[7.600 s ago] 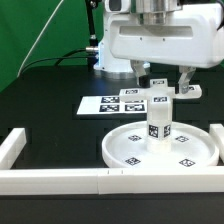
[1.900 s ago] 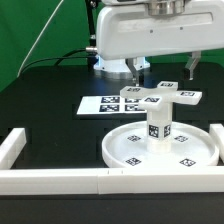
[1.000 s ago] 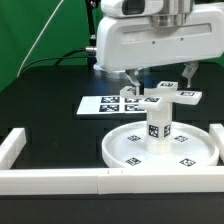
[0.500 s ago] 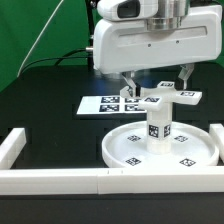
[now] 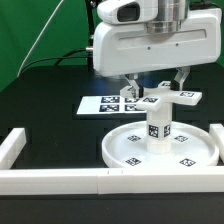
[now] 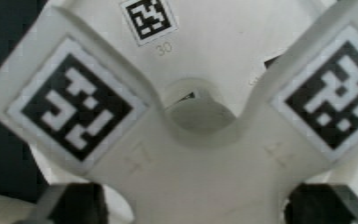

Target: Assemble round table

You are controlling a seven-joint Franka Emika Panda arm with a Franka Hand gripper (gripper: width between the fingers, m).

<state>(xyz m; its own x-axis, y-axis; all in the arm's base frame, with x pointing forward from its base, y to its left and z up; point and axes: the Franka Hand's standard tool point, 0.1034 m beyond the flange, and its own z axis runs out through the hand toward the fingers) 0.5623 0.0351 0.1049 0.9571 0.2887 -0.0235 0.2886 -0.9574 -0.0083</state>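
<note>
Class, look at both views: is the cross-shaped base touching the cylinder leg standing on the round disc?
Touching. The exterior view shows the cross-shaped base resting directly on top of the upright cylinder leg, no gap between them.

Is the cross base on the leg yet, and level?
On and level: the cross base sits flat atop the upright leg.

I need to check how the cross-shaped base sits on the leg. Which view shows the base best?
The exterior view: the cross-shaped base shows whole, on top of the leg, under the gripper. The wrist view shows only its centre hub and tagged arms close up, little of the leg.
</note>
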